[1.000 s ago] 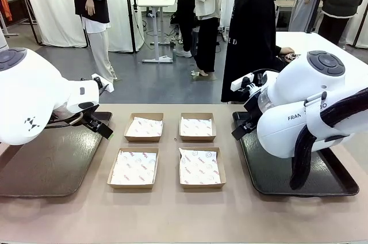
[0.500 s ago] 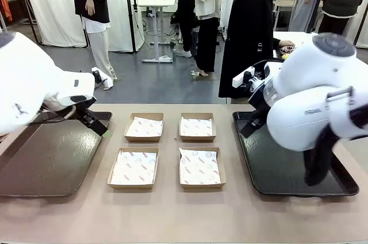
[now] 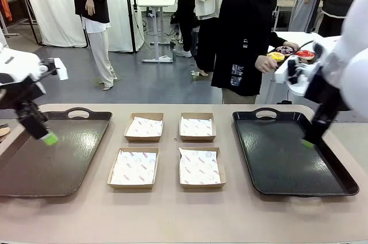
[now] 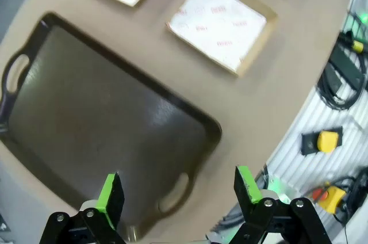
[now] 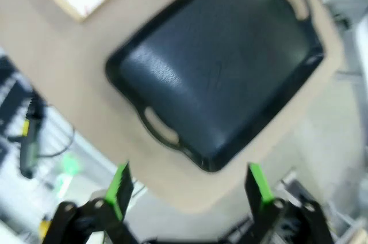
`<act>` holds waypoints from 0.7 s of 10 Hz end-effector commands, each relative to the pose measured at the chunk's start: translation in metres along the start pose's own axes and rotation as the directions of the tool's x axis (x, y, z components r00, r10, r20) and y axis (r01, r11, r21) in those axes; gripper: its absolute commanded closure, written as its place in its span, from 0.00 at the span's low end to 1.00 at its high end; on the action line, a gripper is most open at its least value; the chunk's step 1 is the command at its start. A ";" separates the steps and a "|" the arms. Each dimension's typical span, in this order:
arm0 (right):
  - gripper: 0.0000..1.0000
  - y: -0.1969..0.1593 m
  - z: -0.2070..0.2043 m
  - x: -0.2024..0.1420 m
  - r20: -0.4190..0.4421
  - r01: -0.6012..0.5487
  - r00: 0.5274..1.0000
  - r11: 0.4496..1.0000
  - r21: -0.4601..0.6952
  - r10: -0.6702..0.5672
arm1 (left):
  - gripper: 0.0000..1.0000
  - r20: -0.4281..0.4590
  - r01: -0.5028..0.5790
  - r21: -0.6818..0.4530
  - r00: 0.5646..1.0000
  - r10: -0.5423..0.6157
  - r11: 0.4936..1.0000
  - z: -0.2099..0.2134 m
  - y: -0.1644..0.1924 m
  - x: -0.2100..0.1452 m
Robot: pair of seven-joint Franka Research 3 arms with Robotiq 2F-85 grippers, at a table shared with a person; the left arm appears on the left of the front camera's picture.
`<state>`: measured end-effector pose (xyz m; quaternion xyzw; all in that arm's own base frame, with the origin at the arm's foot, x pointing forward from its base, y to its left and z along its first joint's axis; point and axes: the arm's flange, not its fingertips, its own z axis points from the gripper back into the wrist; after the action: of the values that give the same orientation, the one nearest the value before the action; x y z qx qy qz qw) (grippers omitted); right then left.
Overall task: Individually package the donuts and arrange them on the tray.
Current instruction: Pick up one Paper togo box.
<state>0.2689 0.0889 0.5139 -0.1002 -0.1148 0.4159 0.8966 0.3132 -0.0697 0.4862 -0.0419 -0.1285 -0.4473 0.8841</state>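
**Clerk:** Cardboard, four boxes (image 3: 133, 168), paper-lined, two rows between the left tray (image 3: 52, 163) and the right tray (image 3: 287, 157). Contents?

**Checker:** None. Every box was vacant, and both trays were bare.

**Clerk:** Donuts?

**Checker:** One lot of donuts (image 3: 290, 54), carried by the person (image 3: 247, 37) at the far side, off the table, beyond the right tray's far corner. Yellow, red and one dark could be made out.

**Clerk:** Tools?

**Checker:** The left gripper (image 4: 178, 189) hung over the left tray, jaws wide apart, nothing between them. The right gripper (image 5: 188, 183) hung over the right tray, likewise spread and unladen.

**Clerk:** Step in hand?

**Checker:** By my judgement, the very start: nothing was packaged. The next move called for the donuts to be set within reach. After that, one would be taken gently by its ring and lowered squarely onto a box's paper.
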 end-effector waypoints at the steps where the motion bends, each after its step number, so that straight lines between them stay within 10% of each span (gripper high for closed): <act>1: 0.00 0.030 -0.068 -0.063 0.029 0.043 0.999 0.969 -0.243 -0.037 | 0.00 0.028 -0.004 0.013 1.000 0.003 1.000 -0.014 0.004 0.014; 2: 0.00 0.000 0.000 0.000 0.000 0.000 1.000 1.000 0.000 0.000 | 0.00 0.028 -0.004 0.013 1.000 0.003 1.000 -0.014 0.004 0.014; 6: 0.00 -0.003 0.006 -0.005 -0.005 -0.011 1.000 0.999 -0.042 0.011 | 0.00 0.011 -0.001 0.013 1.000 0.001 1.000 -0.009 0.003 0.009; 7: 0.00 -0.011 -0.007 -0.013 0.082 0.071 0.993 0.980 0.186 -0.087 | 0.00 0.042 -0.038 -0.095 0.998 0.042 0.995 -0.011 0.008 0.010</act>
<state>0.2687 0.0815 0.5157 -0.0805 -0.1186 0.4115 0.9001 0.3246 -0.0771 0.4765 -0.0542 -0.1338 -0.4390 0.8868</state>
